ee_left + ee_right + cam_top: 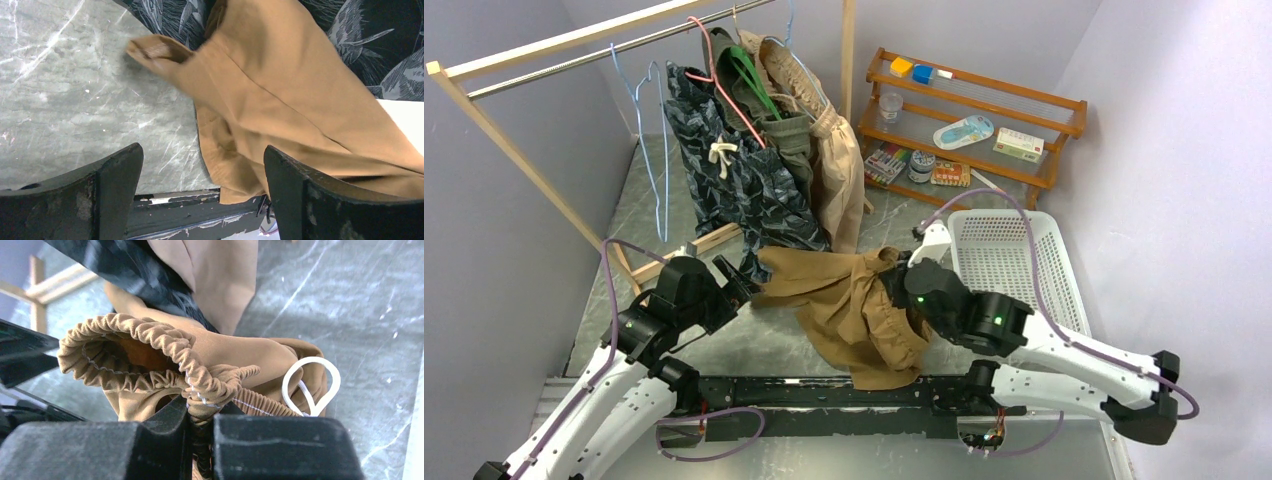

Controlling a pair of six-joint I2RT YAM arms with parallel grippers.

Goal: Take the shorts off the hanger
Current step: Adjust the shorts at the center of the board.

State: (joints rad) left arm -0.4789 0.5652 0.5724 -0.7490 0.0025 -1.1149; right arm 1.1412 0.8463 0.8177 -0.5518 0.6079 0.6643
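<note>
1. One tan-brown pair of shorts [854, 310] is held up over the grey surface [629, 215], between the two arms.
2. The right fingers [280, 445] are closed tight on its stretchy waistband.
3. The left fingers [115, 185] are wide open and hold nothing, near one tan leg.
4. Three more pairs hang on the rack [554, 45]: navy shorts [734, 170], green shorts [792, 140] and beige shorts [839, 180].

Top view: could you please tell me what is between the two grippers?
The tan shorts hang between them, their waistband pinched in the right gripper, a leg end beside the open left gripper; the top view shows this.
</note>
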